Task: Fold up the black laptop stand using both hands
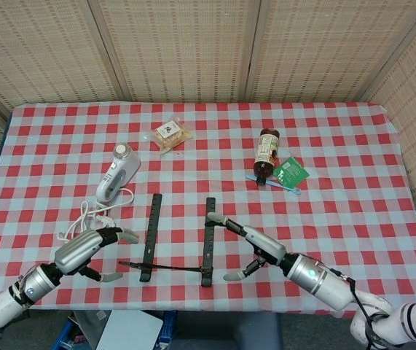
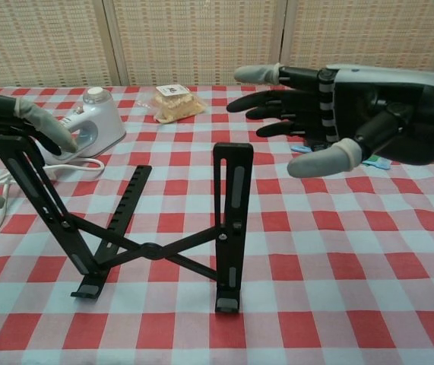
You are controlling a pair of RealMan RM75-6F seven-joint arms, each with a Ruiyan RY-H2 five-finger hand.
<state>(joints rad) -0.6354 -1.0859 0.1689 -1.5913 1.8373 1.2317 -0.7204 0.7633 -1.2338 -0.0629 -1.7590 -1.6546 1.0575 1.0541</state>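
The bottle (image 1: 267,154) label looks printed, but nothing reads clearly.

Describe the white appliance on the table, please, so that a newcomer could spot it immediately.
Start at the black laptop stand near the checked table's front edge, then look back and left. The white hand mixer lies there, its white cord coiled beside it; nothing else on the table is white with a cable.

Staged home-like room, checkered tablecloth (image 1: 353,219), woven screens (image 1: 193,44)
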